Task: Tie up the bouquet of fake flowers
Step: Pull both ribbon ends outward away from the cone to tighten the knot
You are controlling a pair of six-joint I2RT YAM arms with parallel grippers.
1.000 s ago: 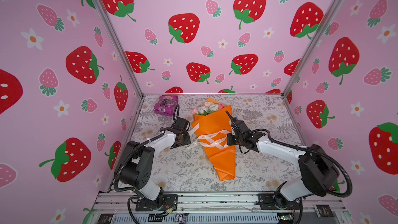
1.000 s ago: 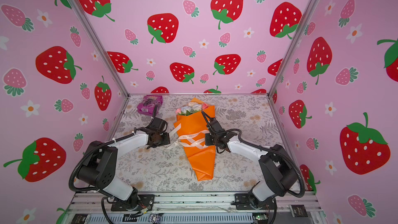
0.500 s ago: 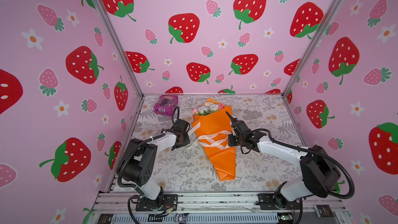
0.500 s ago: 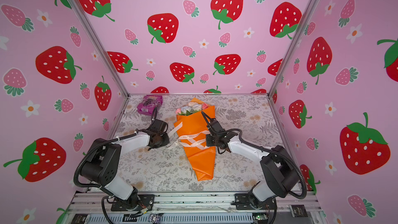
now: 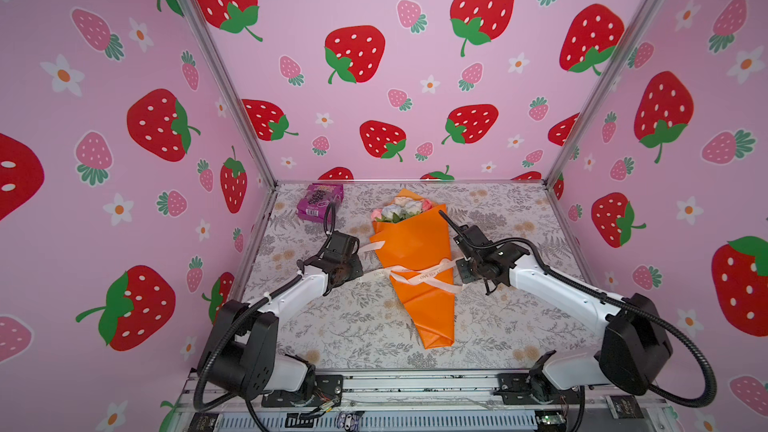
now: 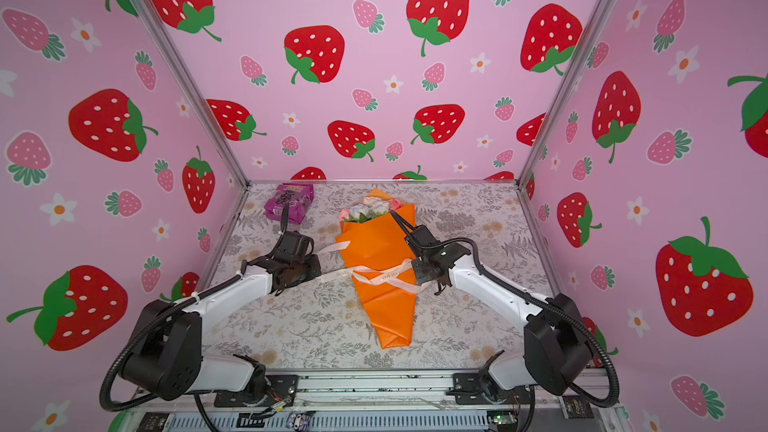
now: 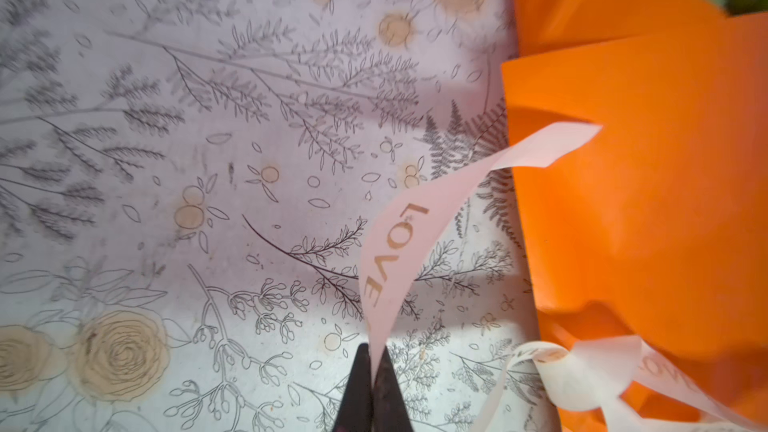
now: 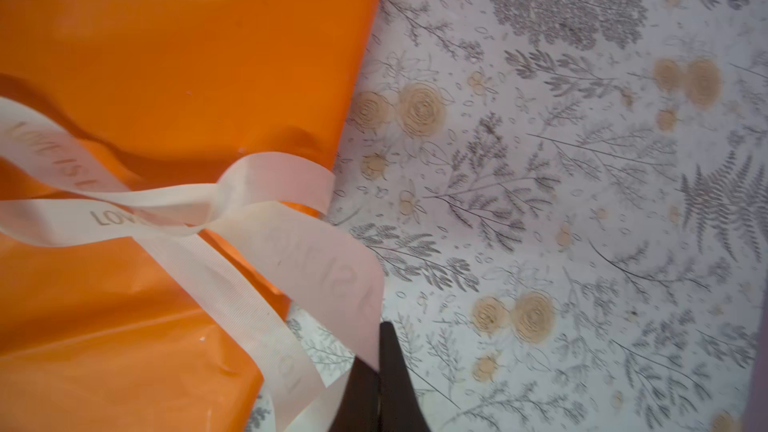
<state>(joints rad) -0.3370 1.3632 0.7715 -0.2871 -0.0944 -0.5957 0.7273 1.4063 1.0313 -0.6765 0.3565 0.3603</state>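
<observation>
We find the bouquet (image 5: 415,280) lying mid-table (image 5: 332,326) in both top views, between the two arms. Its flower heads point toward the back wall (image 5: 407,76) and its pointed end toward the near edge. A cream ribbon (image 6: 384,276) crosses its orange wrap. The purple packet (image 5: 319,202) at the back left appears only from above. Fingertips are unresolved there; the wrist views settle them. The left gripper (image 7: 372,353) is pinched together on a ribbon tail lettered LOVE. The right gripper (image 8: 374,351) is pinched on the opposite tail, beside the wrap's edge.
</observation>
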